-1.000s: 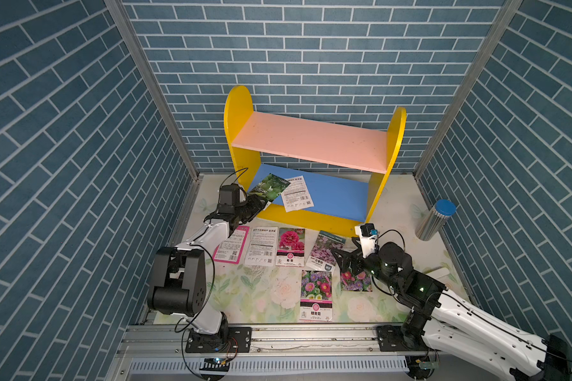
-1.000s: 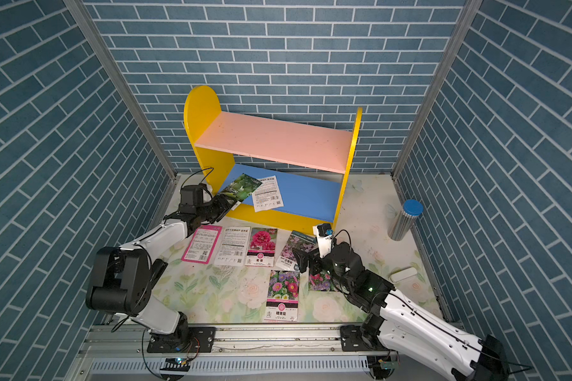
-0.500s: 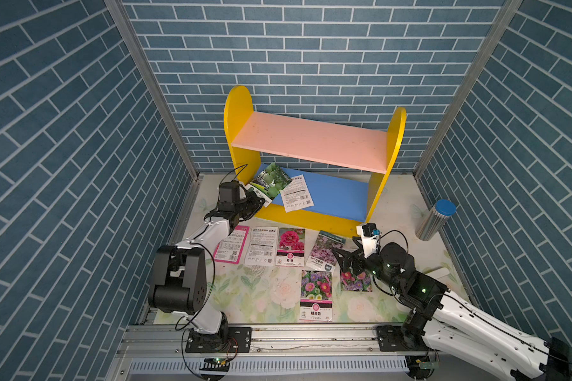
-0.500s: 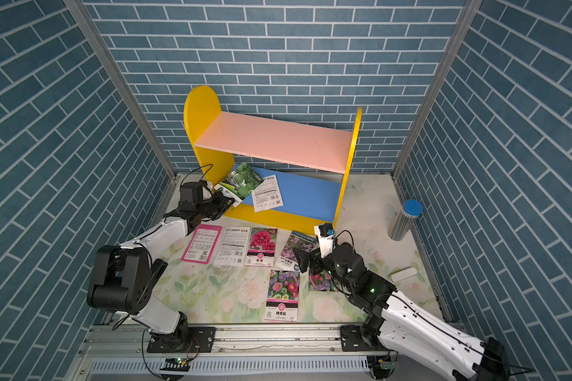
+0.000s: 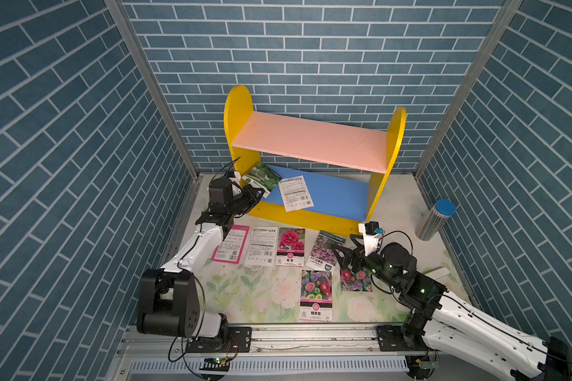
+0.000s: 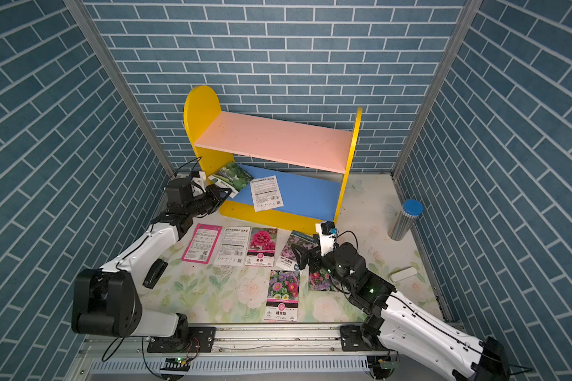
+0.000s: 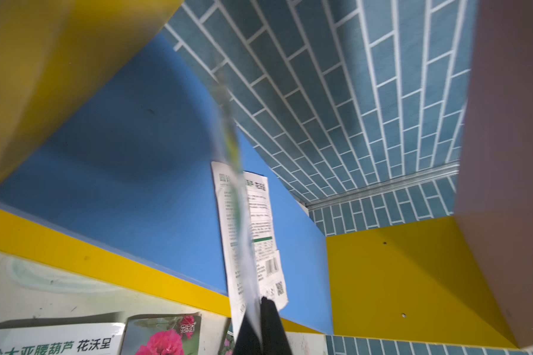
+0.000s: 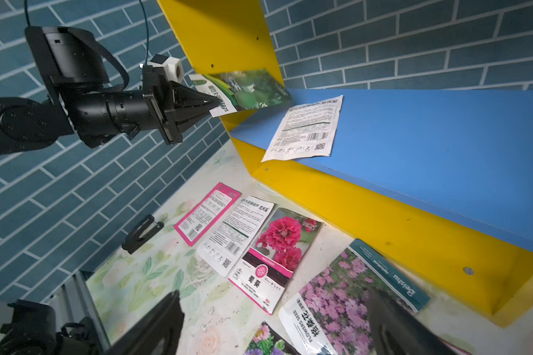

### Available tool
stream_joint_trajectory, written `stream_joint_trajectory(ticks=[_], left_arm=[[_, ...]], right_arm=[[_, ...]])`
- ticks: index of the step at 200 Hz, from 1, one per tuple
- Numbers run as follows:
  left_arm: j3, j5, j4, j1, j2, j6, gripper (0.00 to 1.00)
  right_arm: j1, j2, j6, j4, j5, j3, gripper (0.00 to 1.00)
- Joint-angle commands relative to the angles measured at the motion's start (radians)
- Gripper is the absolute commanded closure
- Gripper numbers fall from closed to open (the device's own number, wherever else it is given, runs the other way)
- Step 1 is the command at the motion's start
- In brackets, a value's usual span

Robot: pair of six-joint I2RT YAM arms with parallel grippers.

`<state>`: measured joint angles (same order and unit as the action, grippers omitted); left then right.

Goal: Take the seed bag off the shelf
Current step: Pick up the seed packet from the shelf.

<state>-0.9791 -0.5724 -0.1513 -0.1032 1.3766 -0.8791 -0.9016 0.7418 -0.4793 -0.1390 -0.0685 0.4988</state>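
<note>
The shelf (image 5: 311, 142) (image 6: 271, 142) stands at the back, with yellow sides, a pink upper board and a blue lower board (image 5: 337, 194). My left gripper (image 5: 260, 193) (image 6: 227, 193) (image 8: 216, 103) is shut on the near end of a green seed bag (image 5: 261, 176) (image 6: 229, 176) (image 8: 246, 89). It holds the bag raised over the left end of the blue board. The left wrist view shows that bag (image 7: 240, 246) edge-on between the fingertips (image 7: 271, 319). A white seed bag (image 5: 296, 193) (image 8: 308, 129) lies flat on the blue board. My right gripper (image 5: 344, 247) (image 8: 274, 310) is open and empty above the packets on the mat.
Several seed packets (image 5: 289, 245) lie in rows on the floral mat in front of the shelf. A silver cylinder with a blue cap (image 5: 436, 219) stands at the right wall. A black stapler-like object (image 6: 154, 272) and a white bar (image 6: 402, 273) lie on the mat.
My left gripper has shut on the green seed bag. The bag, flat on the blue board before, is now raised and drawn toward the left side panel. The right arm barely moved.
</note>
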Motion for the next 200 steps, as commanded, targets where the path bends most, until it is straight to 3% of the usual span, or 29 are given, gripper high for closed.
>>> stream_joint_trajectory(ticks=[1,45,86,158,200], left_arm=[[0.064,-0.046,-0.026,0.003,-0.096,0.009,1.00],[0.235,-0.042,-0.098,-0.021,-0.366,-0.085,1.00],[0.362,0.010,-0.167,-0.090,-0.582,-0.234,1.00],[0.465,0.211,-0.191,-0.352,-0.778,-0.347,1.00],[0.488,0.256,-0.207,-0.425,-0.802,-0.357,1.00]], right_arm=[[0.010,0.048,-0.128,-0.218,0.078,-0.027,0.06],[0.035,0.235,-0.349,-0.674,0.255,-0.070,0.05],[0.034,0.434,-0.453,-0.902,0.375,0.001,0.05],[0.034,0.666,-0.572,-1.109,0.502,0.164,0.05],[0.033,0.748,-0.615,-1.171,0.528,0.228,0.08]])
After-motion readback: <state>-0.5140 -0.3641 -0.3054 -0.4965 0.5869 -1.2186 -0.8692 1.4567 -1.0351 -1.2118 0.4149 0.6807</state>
